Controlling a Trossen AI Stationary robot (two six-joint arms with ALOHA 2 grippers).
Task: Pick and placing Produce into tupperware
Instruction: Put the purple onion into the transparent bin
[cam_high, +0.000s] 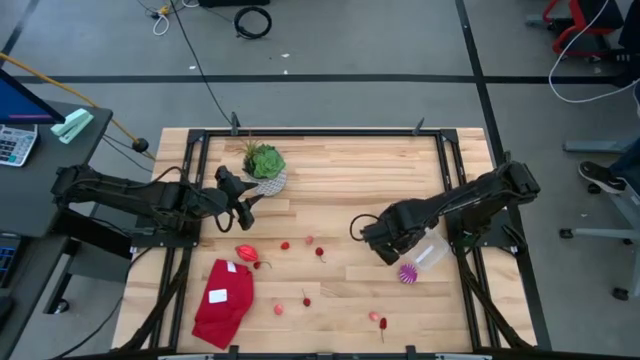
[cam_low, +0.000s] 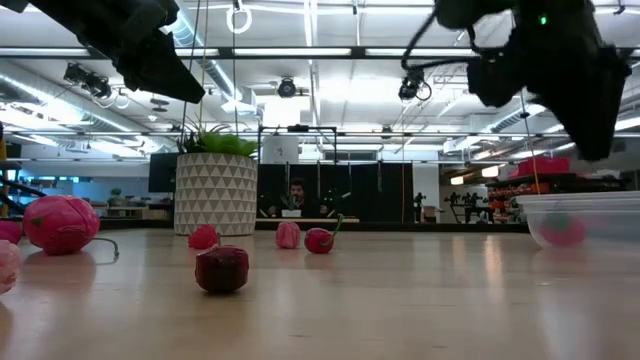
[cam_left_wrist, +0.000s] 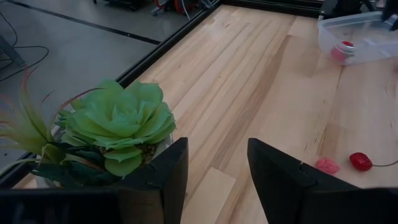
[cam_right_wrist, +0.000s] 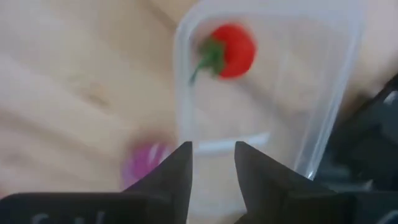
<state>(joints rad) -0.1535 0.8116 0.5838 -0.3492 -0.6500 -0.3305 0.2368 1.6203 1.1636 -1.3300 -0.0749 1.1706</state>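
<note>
The clear tupperware (cam_high: 432, 250) stands on the table's right side with one red, green-stemmed berry (cam_right_wrist: 233, 50) inside it. My right gripper (cam_right_wrist: 212, 168) hovers over its end, open and empty; in the high view the right gripper (cam_high: 385, 248) is just left of the box. The purple-and-white striped ball (cam_high: 408, 273) lies beside the box on its near side. Other produce is scattered mid-table: a large pink piece (cam_high: 246, 253) and several small red berries (cam_high: 309, 242). My left gripper (cam_left_wrist: 217, 180) waits, open and empty, next to the potted plant (cam_high: 265, 165).
A red cloth with a white label (cam_high: 225, 300) lies near the table's near-left corner. The green plant in its white patterned pot (cam_low: 215, 190) stands toward the far left. More berries (cam_high: 378, 320) lie close to the near edge. Black rails frame the table.
</note>
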